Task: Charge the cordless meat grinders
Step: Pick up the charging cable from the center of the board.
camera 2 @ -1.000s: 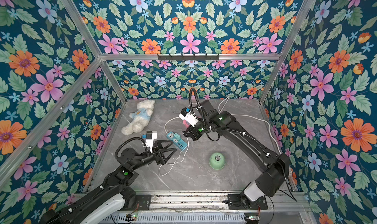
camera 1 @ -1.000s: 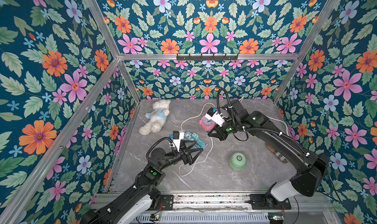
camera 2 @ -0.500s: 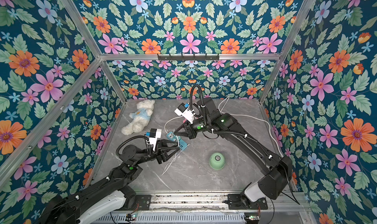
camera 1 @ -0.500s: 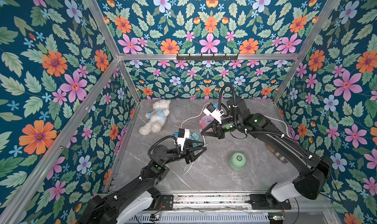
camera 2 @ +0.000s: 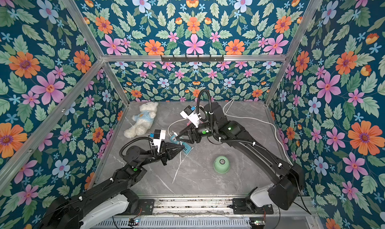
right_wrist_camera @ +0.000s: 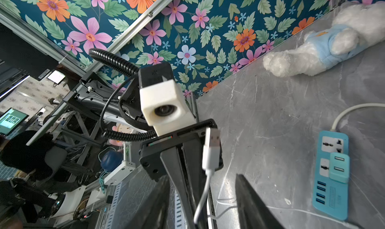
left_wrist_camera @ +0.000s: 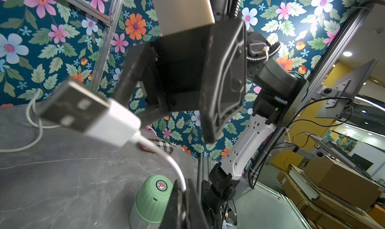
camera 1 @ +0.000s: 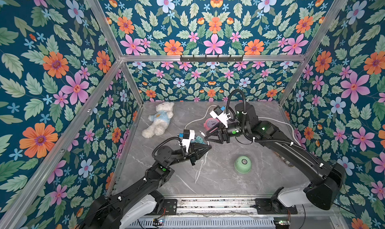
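Left wrist cam: left hand (left_wrist_camera: 184,188) is pinched shut on the white cable (left_wrist_camera: 166,155) just behind the USB plug (left_wrist_camera: 75,107), so the plug could droop or twist. Right wrist cam: right hand (right_wrist_camera: 203,177) is spread; the white cable might snag it. Both top views: grinder (camera 1: 242,164) sits toward the surface's (camera 1: 218,188) front right. A second ago left was wide open, right shut.
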Controlling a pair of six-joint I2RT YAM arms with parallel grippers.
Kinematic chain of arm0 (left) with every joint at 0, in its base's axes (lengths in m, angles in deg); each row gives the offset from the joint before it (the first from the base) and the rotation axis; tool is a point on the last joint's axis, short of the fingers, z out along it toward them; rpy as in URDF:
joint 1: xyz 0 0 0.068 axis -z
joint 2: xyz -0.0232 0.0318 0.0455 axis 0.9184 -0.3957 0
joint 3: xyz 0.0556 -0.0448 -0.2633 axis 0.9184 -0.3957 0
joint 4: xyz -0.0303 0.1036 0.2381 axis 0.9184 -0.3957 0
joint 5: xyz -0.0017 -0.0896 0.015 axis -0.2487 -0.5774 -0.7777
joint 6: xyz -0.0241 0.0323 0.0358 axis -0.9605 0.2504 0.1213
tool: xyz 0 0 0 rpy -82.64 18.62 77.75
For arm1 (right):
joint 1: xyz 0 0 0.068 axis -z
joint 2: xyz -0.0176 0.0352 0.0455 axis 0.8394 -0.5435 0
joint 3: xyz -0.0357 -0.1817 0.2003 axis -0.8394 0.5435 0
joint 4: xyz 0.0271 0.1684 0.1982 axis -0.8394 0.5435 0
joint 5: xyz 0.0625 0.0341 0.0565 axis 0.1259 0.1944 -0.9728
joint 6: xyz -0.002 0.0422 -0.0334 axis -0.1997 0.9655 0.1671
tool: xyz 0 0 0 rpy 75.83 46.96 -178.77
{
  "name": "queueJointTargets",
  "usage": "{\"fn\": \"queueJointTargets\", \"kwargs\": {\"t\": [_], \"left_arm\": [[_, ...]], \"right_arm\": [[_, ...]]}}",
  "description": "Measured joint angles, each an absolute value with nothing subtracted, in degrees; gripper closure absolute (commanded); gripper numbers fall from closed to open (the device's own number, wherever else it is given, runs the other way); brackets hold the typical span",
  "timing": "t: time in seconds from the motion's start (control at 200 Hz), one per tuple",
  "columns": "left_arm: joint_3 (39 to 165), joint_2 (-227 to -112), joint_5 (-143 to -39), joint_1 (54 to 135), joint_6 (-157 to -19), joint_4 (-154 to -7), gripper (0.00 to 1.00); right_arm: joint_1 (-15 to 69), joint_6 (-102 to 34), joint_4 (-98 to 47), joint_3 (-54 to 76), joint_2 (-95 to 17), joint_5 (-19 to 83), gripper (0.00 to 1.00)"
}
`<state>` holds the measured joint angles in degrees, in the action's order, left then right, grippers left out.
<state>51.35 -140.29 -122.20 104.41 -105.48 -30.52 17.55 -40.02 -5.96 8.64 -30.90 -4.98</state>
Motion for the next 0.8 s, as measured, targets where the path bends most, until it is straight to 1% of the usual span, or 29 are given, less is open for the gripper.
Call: {"fn": "queueJointTargets", "kwargs": {"t": [0.175, 0.26, 0.285, 0.33, 0.41, 0.45, 0.46, 0.5, 0.57, 0.61, 0.67, 0.71, 0.75, 0.8], "left_arm": [[51.0, -140.3, -120.2, 104.5, -105.5, -28.7, 1.00], [51.0, -140.3, -119.8, 104.6, -105.5, -28.6, 1.00], [50.9, -140.3, -119.7, 104.6, -105.5, -28.5, 1.00], [50.9, -140.3, -119.5, 104.6, -105.5, -28.5, 1.00], [50.7, -140.0, -119.0, 104.6, -105.5, -28.7, 1.00], [50.7, -139.9, -118.3, 104.6, -105.3, -29.0, 1.00], [50.7, -139.8, -118.2, 104.6, -105.3, -29.2, 1.00], [50.7, -139.6, -117.9, 104.6, -105.1, -29.6, 0.87], [50.8, -138.7, -117.3, 104.6, -104.3, -30.8, 0.54], [50.8, -137.9, -116.3, 104.6, -103.8, -31.9, 0.42], [50.8, -135.9, -114.0, 104.6, -103.0, -34.4, 0.29], [50.8, -134.3, -112.2, 104.6, -102.8, -36.3, 0.25], [51.1, -132.5, -110.0, 104.6, -102.8, -38.8, 0.21], [52.1, -130.0, -106.3, 104.6, -103.1, -42.9, 0.19]], "right_arm": [[17.1, -35.4, -11.3, 13.2, -30.1, -3.2, 0.53], [16.3, -34.7, -13.2, 13.3, -30.8, -2.5, 0.60], [16.1, -34.4, -13.8, 13.3, -31.0, -2.5, 0.62], [16.0, -33.8, -14.5, 13.2, -31.4, -2.5, 0.71], [16.1, -33.3, -15.8, 13.1, -31.9, -2.5, 0.91], [16.0, -32.7, -16.4, 12.9, -32.2, -2.5, 1.00], [16.0, -32.5, -16.6, 12.9, -32.3, -2.5, 1.00], [15.8, -32.1, -17.1, 12.8, -32.4, -2.7, 1.00], [15.8, -32.0, -17.5, 12.8, -32.4, -2.8, 1.00], [15.8, -32.0, -17.5, 12.8, -32.4, -2.4, 1.00], [16.0, -32.4, -16.7, 12.5, -32.3, -1.7, 1.00], [16.1, -33.5, -15.6, 12.3, -32.1, -0.7, 1.00], [16.3, -35.1, -13.9, 12.0, -31.7, 0.7, 1.00], [16.5, -38.0, -11.4, 11.6, -30.9, 3.4, 1.00]]}}
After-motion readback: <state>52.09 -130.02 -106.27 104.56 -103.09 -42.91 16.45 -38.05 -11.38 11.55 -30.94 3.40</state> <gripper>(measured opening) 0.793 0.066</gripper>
